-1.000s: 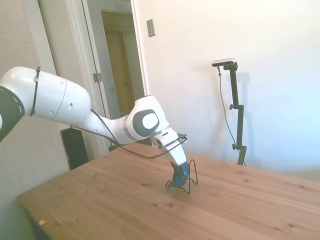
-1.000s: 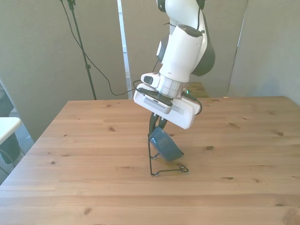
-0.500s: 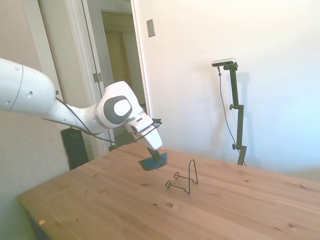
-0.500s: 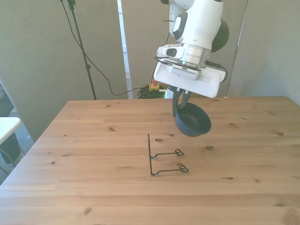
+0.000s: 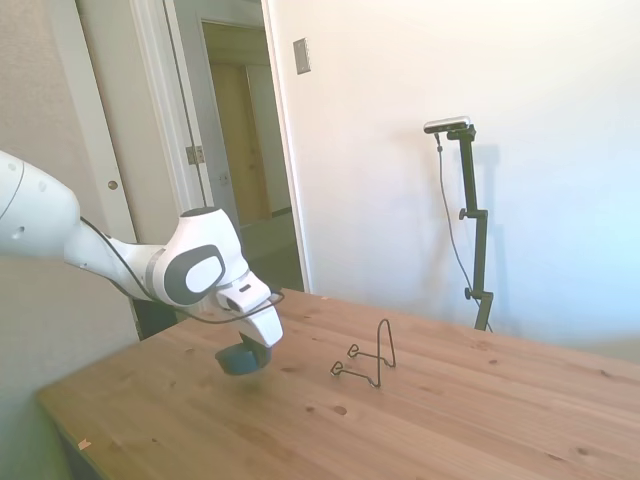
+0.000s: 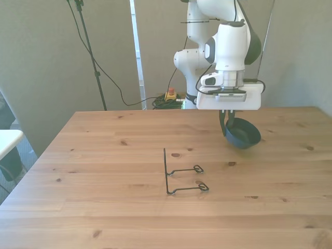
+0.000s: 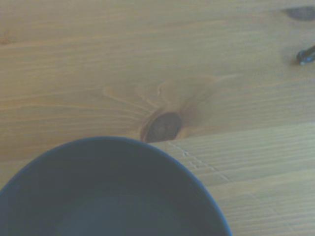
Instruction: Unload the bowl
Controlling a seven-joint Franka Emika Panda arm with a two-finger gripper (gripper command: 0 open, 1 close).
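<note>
The gripper [image 6: 226, 123] holds the bowl [image 6: 242, 135] by its rim, with the dark fingers [image 6: 223, 120] closed on the edge nearest the front view's left; the bowl hangs below the white gripper body with its opening facing mostly upward and slightly tilted. In the front view the bowl is over the bench [image 6: 104, 207] toward the front view's right, near the far edge; whether its base touches the wood cannot be determined. In the side view the bowl [image 5: 241, 358] appears low over the bench [image 5: 480, 420], close to the surface, with the gripper [image 5: 262, 345] at its rim. The wire stand [image 6: 181, 177] is unoccupied and sits near the middle of the bench, well apart from the bowl, toward the front view's left of it; in the side view the wire stand [image 5: 369, 356] stands to the right of the bowl. Nothing lies between bowl and stand. In the wrist view the bowl [image 7: 113, 196] fills the lower part of the frame, with a dark knot [image 7: 162, 127] in the wood just beyond its rim.
</note>
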